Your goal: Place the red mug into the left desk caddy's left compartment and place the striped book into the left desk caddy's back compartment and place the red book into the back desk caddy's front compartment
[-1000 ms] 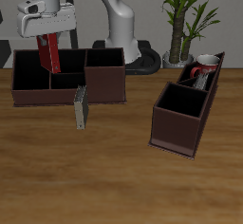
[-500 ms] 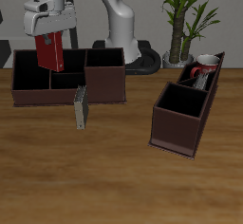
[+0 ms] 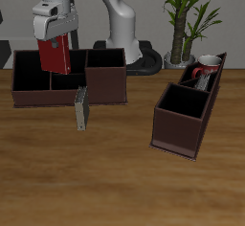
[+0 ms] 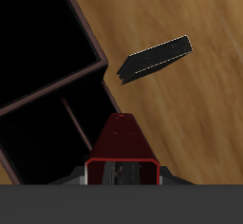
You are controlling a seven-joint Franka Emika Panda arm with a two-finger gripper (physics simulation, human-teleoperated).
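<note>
My gripper [image 3: 55, 38] is shut on the red book [image 3: 54, 56], which hangs tilted above the back desk caddy [image 3: 105, 98], over its open compartments. In the wrist view the red book [image 4: 121, 140] sits between my fingers above the dark compartments of the back desk caddy [image 4: 59, 87]. The striped book [image 3: 81, 109] stands on edge on the table just in front of that caddy; the wrist view shows the striped book [image 4: 155, 59] beside the caddy's wall. The red mug [image 3: 203, 72] sits inside the far end of the left desk caddy [image 3: 180, 139].
A potted plant [image 3: 184, 19] stands behind the left desk caddy. The robot's base [image 3: 134, 57] rises behind the back caddy.
The gripper has carried the red book a little sideways toward the caddy's middle, and the book's cover now faces the camera more. The striped book, mug and caddies have not moved.
</note>
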